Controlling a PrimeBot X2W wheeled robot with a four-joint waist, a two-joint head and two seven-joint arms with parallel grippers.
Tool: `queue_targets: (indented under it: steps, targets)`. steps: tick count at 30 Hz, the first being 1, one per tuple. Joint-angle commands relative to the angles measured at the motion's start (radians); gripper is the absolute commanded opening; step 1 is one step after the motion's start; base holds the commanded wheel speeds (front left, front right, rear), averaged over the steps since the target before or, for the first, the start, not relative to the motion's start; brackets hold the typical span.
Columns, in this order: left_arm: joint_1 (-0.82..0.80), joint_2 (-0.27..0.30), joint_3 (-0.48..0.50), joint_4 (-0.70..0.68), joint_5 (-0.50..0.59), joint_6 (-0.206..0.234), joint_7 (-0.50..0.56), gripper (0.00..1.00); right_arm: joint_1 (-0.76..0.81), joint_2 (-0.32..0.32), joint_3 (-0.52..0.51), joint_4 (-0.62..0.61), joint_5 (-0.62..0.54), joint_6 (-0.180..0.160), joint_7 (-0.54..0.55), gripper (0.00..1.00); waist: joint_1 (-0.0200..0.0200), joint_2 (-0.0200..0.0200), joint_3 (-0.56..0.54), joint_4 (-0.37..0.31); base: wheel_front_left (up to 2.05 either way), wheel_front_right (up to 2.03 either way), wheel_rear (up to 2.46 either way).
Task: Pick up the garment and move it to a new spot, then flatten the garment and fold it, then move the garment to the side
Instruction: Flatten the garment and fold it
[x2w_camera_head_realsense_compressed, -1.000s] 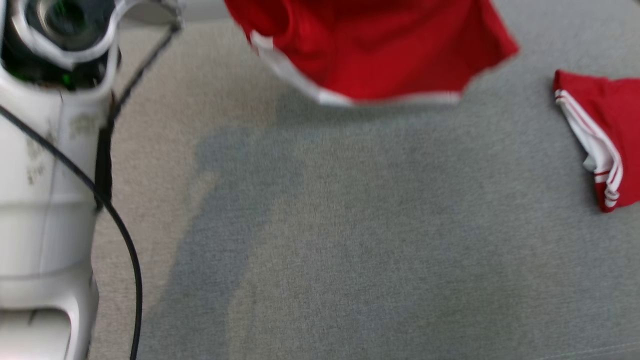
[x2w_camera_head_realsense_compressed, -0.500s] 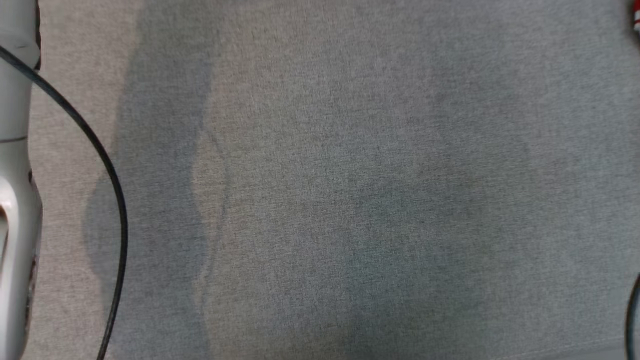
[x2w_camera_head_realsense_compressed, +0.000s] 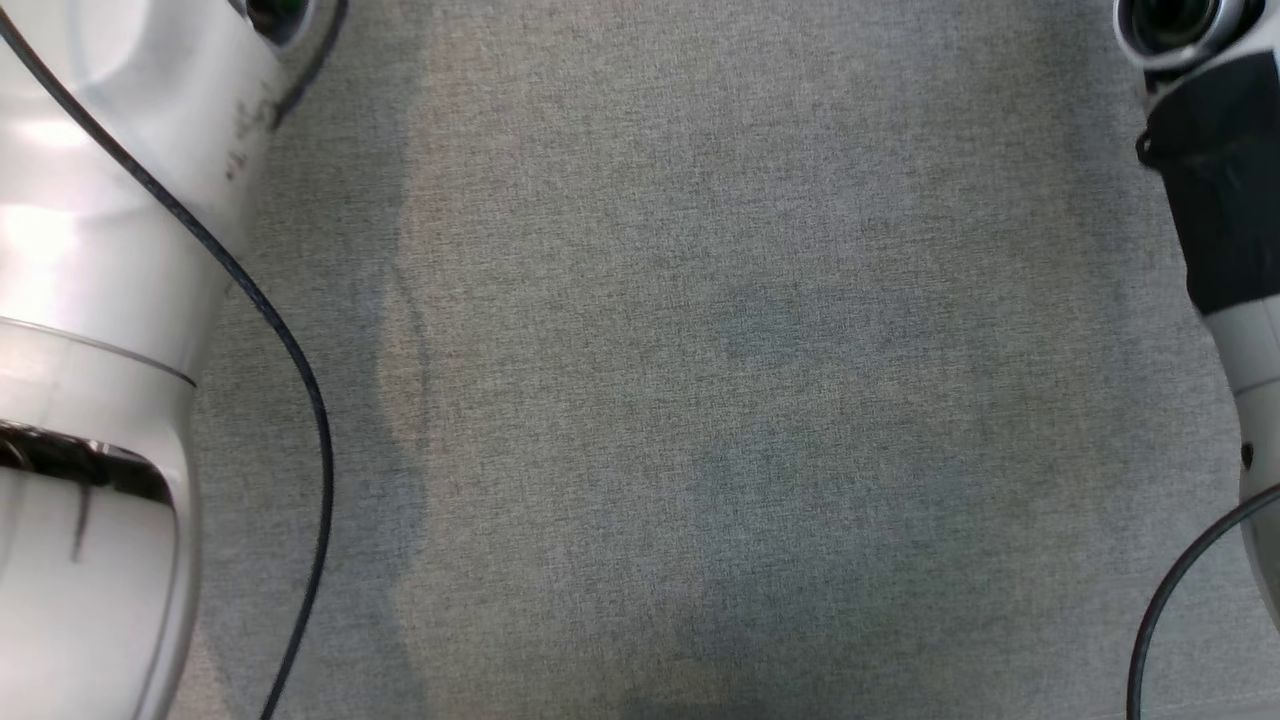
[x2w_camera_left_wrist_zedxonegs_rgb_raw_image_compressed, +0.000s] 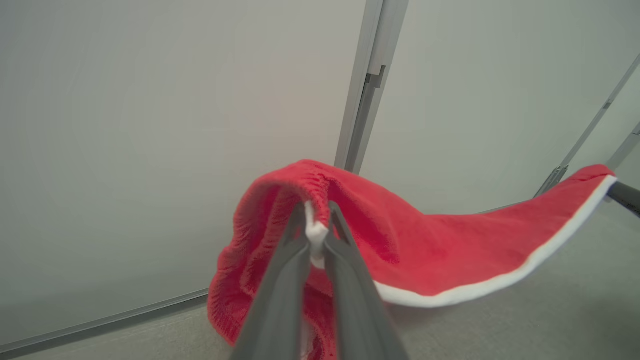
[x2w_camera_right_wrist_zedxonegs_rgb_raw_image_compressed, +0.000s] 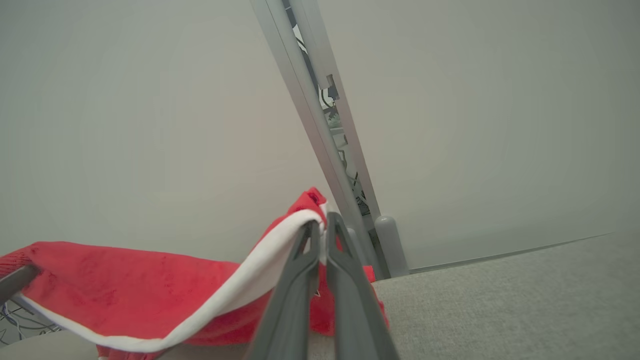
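garment (x2w_camera_left_wrist_zedxonegs_rgb_raw_image_compressed: 440, 260), red with a white hem, hangs stretched in the air between the two grippers, above the grey cloth surface (x2w_camera_head_realsense_compressed: 700, 400) and in front of a pale wall panel (x2w_camera_left_wrist_zedxonegs_rgb_raw_image_compressed: 150, 125). left gripper (x2w_camera_left_wrist_zedxonegs_rgb_raw_image_compressed: 317, 210) has its fingers pressed together on a bunched edge, a white bit of trim pinched between the tips. right gripper (x2w_camera_right_wrist_zedxonegs_rgb_raw_image_compressed: 322, 222) is likewise clamped tight on the white hem at the other end. in the left wrist view the cloth sags in a curve toward the right. a metal post (x2w_camera_right_wrist_zedxonegs_rgb_raw_image_compressed: 320, 150) stands at the far edge of the surface, behind the cloth.

head view differs from a second ago (the camera has shifted, so the whole scene slid). then, red cloth hung along its top edge; half a second ago only a red sliver sat in the top right corner. now the left forearm (x2w_camera_head_realsense_compressed: 100, 250) is at the left with a black cable (x2w_camera_head_realsense_compressed: 290, 360) beside it, and the right forearm (x2w_camera_head_realsense_compressed: 1220, 230) is at the right.
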Motion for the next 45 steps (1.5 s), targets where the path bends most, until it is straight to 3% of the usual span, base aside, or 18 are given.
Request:
queue_targets:
  steps: [1,12,20,31,40,45]
  targets:
    - [0.029,-0.005,-0.016,0.008,-0.011,-0.007,-0.01,0.0,0.036,-0.019,0.007,0.002,0.018,0.0,-0.006,0.0,-0.0001,0.0,-0.016,0.007,0.0,0.0,0.0]
    - [0.295,0.089,-0.33,-0.173,-0.238,-0.007,0.218,0.0,0.224,-0.124,0.171,0.053,0.055,0.0,-0.007,0.0,-0.0001,0.0,-0.164,0.029,0.0,0.0,0.0]
    - [0.397,0.164,-0.497,-0.238,-0.3,-0.007,0.279,0.0,0.289,-0.196,0.338,0.089,0.024,0.0,-0.007,0.0,-0.0001,0.0,-0.24,0.028,0.0,0.0,0.0]
    - [0.48,0.183,-0.61,-0.225,-0.369,-0.006,0.274,0.0,0.343,-0.292,0.603,0.073,0.024,0.0,0.073,0.0,-0.0001,0.0,-0.329,0.004,0.0,0.0,0.0]
    - [0.541,0.211,-0.688,-0.247,-0.398,-0.006,0.298,0.0,0.37,-0.421,0.833,-0.081,0.169,0.0,0.255,0.0,-0.0001,0.0,-0.391,-0.012,0.0,0.0,0.0]
    - [0.591,0.233,-0.718,-0.305,-0.384,-0.007,0.368,0.0,0.382,-0.521,0.936,-0.187,0.27,0.0,0.336,0.0,-0.0001,0.0,-0.425,-0.006,0.0,0.0,0.0]
